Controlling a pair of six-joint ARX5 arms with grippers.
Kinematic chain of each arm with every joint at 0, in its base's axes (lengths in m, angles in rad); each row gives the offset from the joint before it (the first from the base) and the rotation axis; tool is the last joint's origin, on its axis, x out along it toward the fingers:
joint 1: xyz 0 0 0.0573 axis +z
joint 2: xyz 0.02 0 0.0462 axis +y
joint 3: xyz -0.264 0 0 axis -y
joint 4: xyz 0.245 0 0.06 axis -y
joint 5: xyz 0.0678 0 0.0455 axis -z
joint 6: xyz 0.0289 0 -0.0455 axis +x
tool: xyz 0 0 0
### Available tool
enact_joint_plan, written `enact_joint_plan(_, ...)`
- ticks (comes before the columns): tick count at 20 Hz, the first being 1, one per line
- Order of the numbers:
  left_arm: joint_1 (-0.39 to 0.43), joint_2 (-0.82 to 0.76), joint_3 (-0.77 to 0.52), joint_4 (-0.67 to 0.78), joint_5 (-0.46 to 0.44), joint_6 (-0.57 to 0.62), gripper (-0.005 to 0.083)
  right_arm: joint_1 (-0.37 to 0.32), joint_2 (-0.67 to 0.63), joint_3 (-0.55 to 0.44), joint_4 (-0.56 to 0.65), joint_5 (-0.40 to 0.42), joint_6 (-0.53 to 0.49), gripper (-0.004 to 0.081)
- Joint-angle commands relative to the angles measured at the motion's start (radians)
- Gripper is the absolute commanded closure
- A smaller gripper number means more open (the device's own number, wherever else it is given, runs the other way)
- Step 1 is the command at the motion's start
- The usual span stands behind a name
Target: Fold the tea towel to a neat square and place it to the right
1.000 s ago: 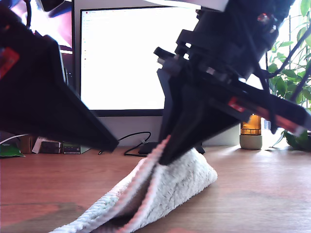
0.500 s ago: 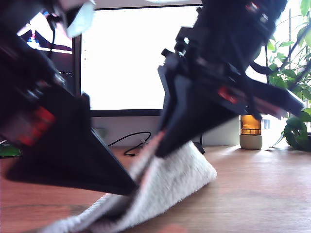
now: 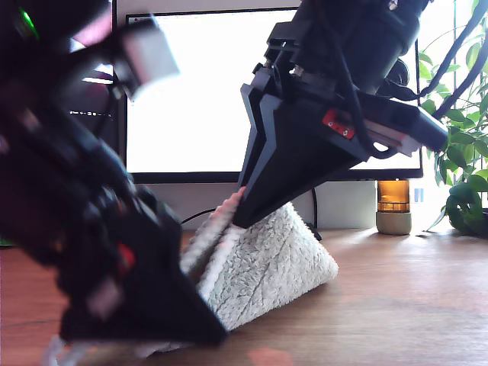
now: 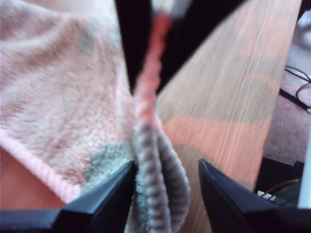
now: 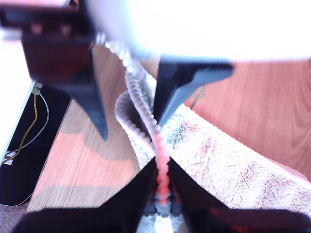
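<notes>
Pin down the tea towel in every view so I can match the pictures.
Exterior view: the tea towel stands tented at centre on the wooden table, before the monitor.
First wrist view: the tea towel covers much of the picture, over the table.
Second wrist view: the tea towel lies on the table, hem lifted.
Shared landmark: its pink corded hem.

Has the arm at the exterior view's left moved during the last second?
Yes. My first gripper has swung down and toward the exterior view's right, from level with the monitor's lower edge to the tea towel.
</notes>
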Motion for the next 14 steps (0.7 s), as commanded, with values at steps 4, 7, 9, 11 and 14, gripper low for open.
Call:
enact_joint_plan(4,-0.003,0.022,-0.012,0.027,0.0,0.0,0.0801,0.004,0.002,0.006,-0.03,-0.003,0.022,0.0783)
enact_joint_plan(7,-0.003,0.022,-0.01,0.022,0.014,0.0,0.0794,0.004,0.002,0.006,-0.055,-0.002,0.022,0.0783)
enact_joint_plan(9,-0.003,0.017,0.003,-0.014,0.035,0.0,0.0795,0.004,0.002,0.006,-0.072,0.008,0.022,0.0783)
enact_joint_plan(11,-0.003,0.004,0.021,-0.067,0.045,0.005,0.0795,0.004,0.002,0.006,-0.094,0.017,0.022,0.0782)
enact_joint_plan(14,-0.003,-0.023,0.042,-0.119,0.049,0.008,0.0795,0.004,0.002,0.006,-0.119,0.016,0.022,0.069)
